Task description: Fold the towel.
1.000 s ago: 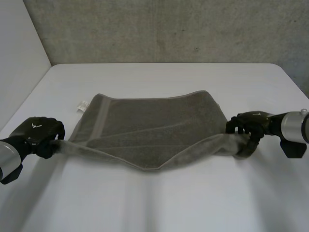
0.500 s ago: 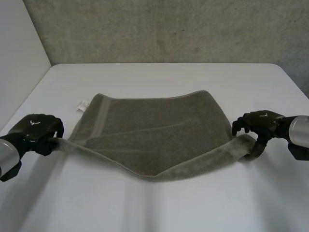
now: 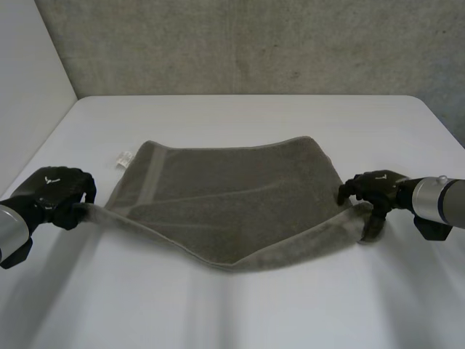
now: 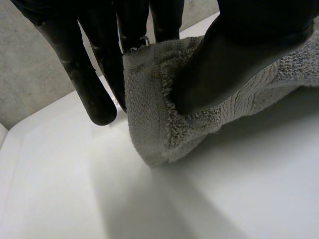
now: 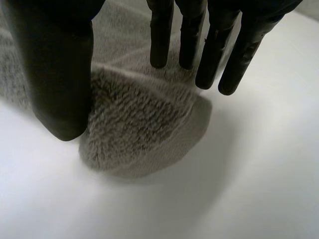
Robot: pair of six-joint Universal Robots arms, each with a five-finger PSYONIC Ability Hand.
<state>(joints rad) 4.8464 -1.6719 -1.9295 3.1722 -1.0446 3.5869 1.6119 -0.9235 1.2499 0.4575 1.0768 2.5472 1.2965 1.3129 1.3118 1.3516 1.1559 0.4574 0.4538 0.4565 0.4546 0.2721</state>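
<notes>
A grey-brown towel [image 3: 225, 193] lies spread on the white table [image 3: 240, 305], with its near edge sagging toward me in a shallow V. My left hand [image 3: 52, 195] holds the near left corner well off the table. In the left wrist view its thumb [image 4: 239, 45] pinches the bunched corner of the towel [image 4: 159, 124] against the fingers. My right hand [image 3: 376, 189] hovers over the near right corner. In the right wrist view its fingers [image 5: 219, 55] are straight and the thumb stands apart, with the towel's corner [image 5: 139, 124] lying loose on the table under them.
A small white label [image 3: 123, 158] sticks out at the towel's far left corner. A grey wall [image 3: 254, 43] runs behind the table's far edge, and a pale wall stands to the left.
My right hand has opened and let go of the near right corner, which now rests on the table. The near edge has slackened. My left hand has hardly moved.
</notes>
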